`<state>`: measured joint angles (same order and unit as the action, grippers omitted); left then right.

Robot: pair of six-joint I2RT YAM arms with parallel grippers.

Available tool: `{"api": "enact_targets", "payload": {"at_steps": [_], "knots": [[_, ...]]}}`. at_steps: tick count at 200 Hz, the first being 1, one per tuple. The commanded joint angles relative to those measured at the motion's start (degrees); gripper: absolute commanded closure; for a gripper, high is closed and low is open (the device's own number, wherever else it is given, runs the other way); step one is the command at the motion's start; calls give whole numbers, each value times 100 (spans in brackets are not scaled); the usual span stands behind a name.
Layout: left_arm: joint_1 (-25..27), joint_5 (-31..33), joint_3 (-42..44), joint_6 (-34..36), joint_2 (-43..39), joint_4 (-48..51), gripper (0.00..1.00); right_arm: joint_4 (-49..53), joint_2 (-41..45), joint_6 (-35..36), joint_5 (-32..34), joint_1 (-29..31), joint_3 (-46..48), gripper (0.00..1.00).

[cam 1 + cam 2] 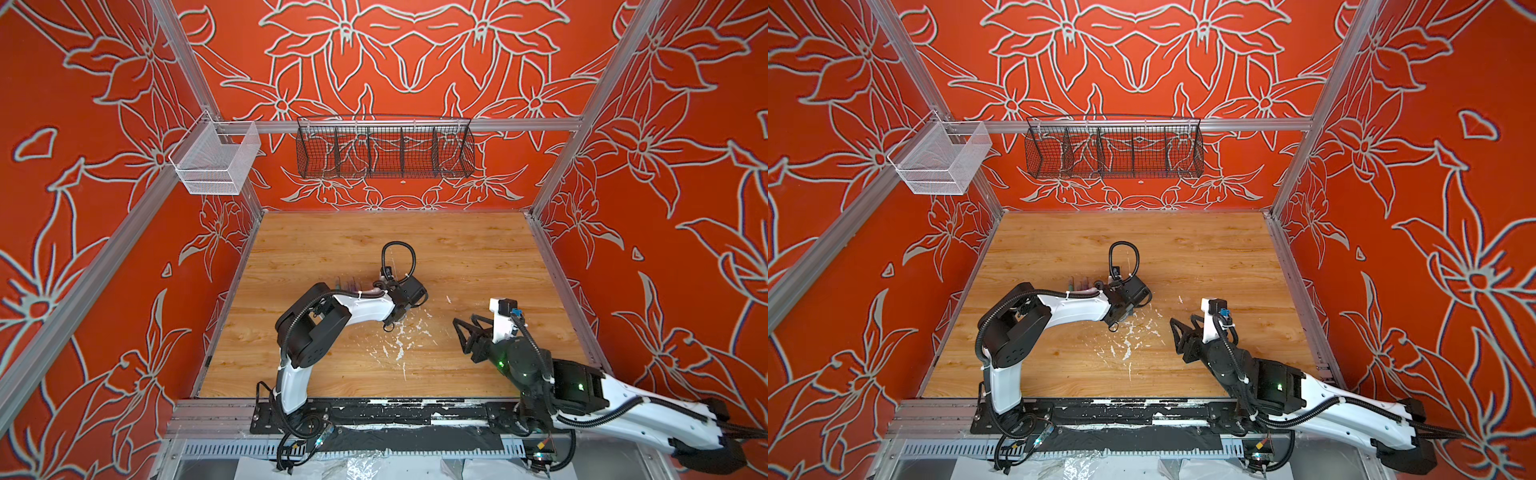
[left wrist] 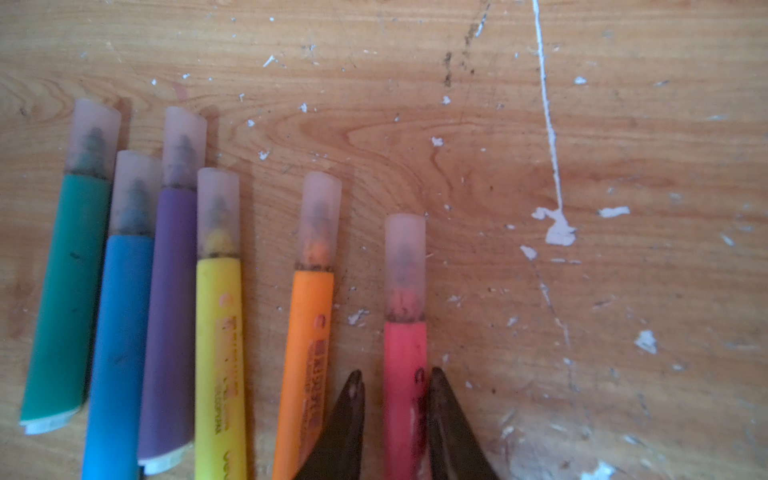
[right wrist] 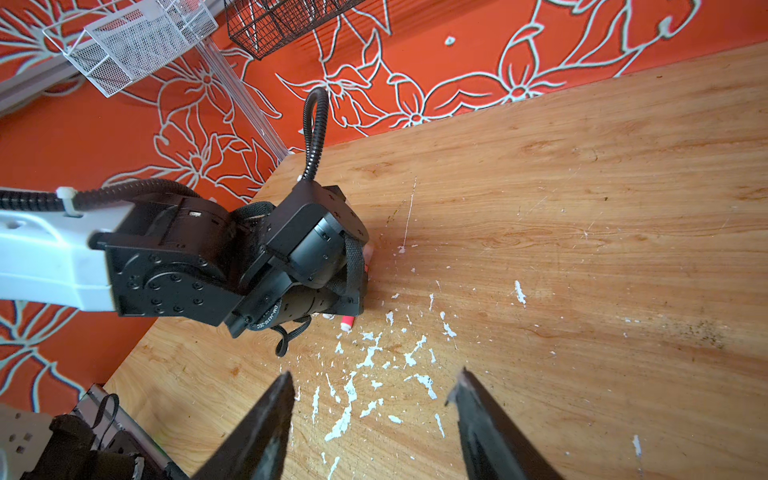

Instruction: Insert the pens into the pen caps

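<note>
Covering most of the pens (image 1: 351,286) from above: left arm (image 1: 365,306).

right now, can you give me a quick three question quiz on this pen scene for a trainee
1. True or false: the orange pen already wears its cap.
2. Which pen do the left gripper's jaws straddle: A green, B yellow, C pink?
3. Fill in: the right gripper is ___ and holds nothing.
Key: 1 true; 2 C, the pink pen; 3 open.
</note>
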<state>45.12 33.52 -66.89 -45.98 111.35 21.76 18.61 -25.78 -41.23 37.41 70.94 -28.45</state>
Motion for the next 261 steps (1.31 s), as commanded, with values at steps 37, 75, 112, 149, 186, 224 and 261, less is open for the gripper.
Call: {"api": "enact_targets", "payload": {"at_steps": [37,75,112,149,186,224,261], "knots": [[-56,43,68,387,-458,276,70,81,-14,-112,-45,-80,-51,37],[-61,111,-37,799,-1322,470,67,65,-92,42,-61,-102,-268,24],[-203,375,-245,1385,-2360,801,67,820,-799,-84,191,-107,-1445,3],[-1284,100,374,1612,-3465,528,55,1272,-1966,308,334,-174,-2647,2],[-2161,1158,2044,2569,-4569,-1168,22,627,-3244,1523,1306,-1045,-2987,2],[-2504,2065,4350,3744,-5212,-4451,15,-343,-4270,1509,401,-3540,-2487,2],[-2970,1496,4698,3643,-5079,-4793,15,-2130,-4631,2813,664,-4330,-1310,2]]}}
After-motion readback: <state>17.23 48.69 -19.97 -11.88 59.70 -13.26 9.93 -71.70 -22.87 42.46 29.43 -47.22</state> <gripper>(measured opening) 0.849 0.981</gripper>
